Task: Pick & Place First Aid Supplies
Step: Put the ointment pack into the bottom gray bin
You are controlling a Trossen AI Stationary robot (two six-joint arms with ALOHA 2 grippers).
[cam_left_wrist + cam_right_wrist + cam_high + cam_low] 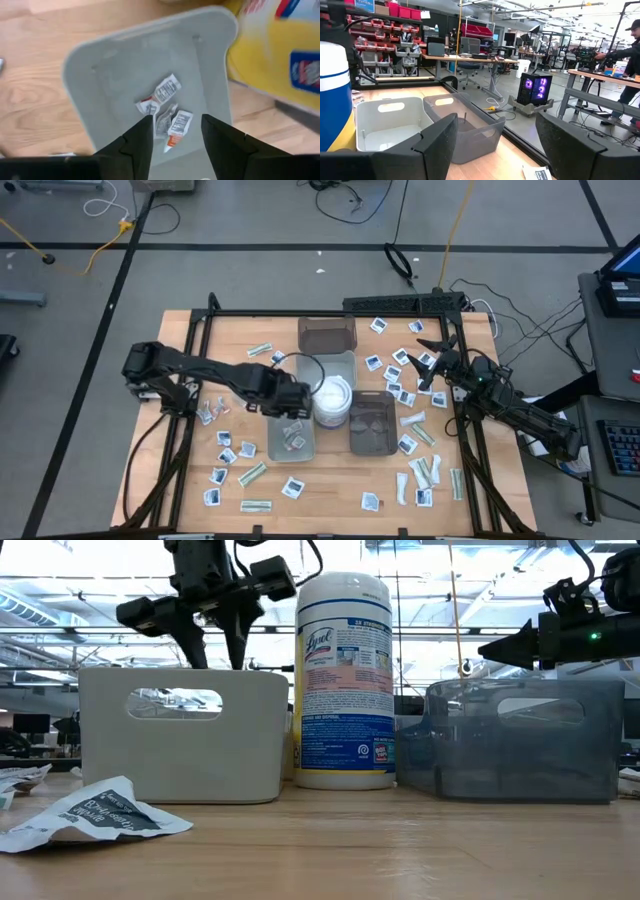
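Observation:
Small flat first aid packets, square white ones and narrow pale strips, lie scattered over the wooden table [400,370] [225,455]. A few lie inside the light grey tray [278,448], seen in the left wrist view as packets [167,90] on the tray floor [120,70]. My left gripper [295,408] [176,122] [215,650] hangs open and empty above this tray, fingers pointing down. My right gripper [428,363] [496,120] is open and empty, raised over the packets at the table's right far part.
A round white wipes tub [332,402] [345,680] stands between the grey tray and a dark translucent tray [371,423] [520,740]. Two more trays [327,333] [345,365] sit farther back. One crumpled packet [95,815] lies near the low camera. A person [632,37] stands in the room beyond.

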